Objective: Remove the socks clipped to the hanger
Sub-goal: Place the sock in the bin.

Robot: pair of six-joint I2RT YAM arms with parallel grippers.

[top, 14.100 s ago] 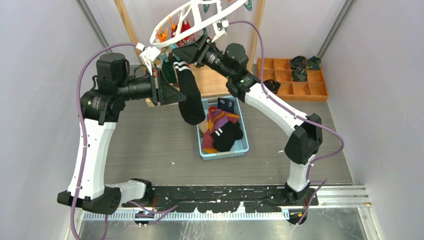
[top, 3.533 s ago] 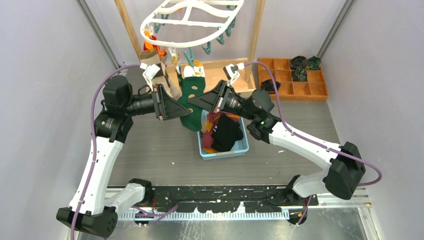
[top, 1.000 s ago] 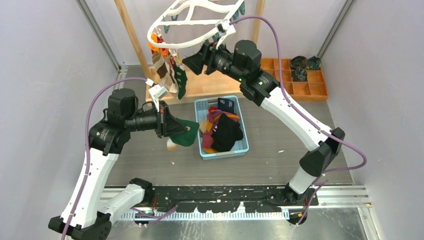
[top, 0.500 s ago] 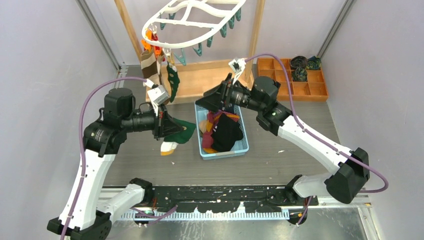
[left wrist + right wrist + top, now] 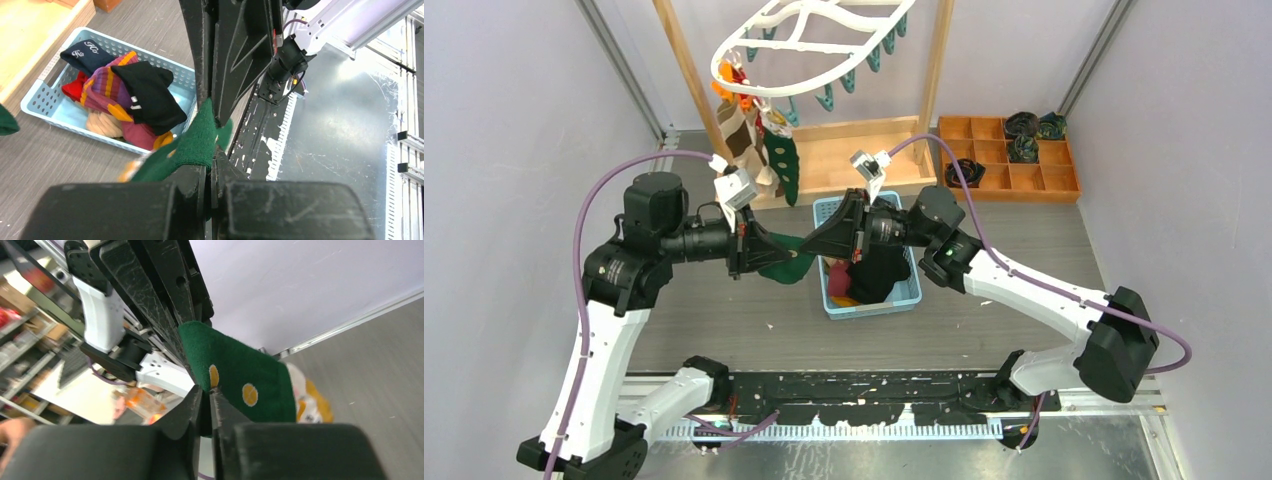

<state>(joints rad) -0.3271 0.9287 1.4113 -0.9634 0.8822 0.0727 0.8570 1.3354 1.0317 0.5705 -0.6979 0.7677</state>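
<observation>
The left gripper (image 5: pixel 767 254) and right gripper (image 5: pixel 807 249) meet tip to tip, both sets of jaws clamped on one green sock (image 5: pixel 786 268) at 9 o'clock of the basket (image 5: pixel 911 296). The hanger (image 5: pixel 809 38) hangs at 12 o'clock, socks (image 5: pixel 780 168) clipped at its 8 o'clock rim.

The left tool (image 5: pixel 787 251) and right tool (image 5: pixel 808 246) meet above the middle of the counter (image 5: pixel 724 322), both clamped on a green sock (image 5: pixel 786 268), barring the left side of the basket (image 5: pixel 871 309). Clipped socks (image 5: pixel 781 170) under the hanger (image 5: pixel 824 25) crowd the far edge. A tray (image 5: pixel 1009 178) fills the far right corner. The near edge lies open.
</observation>
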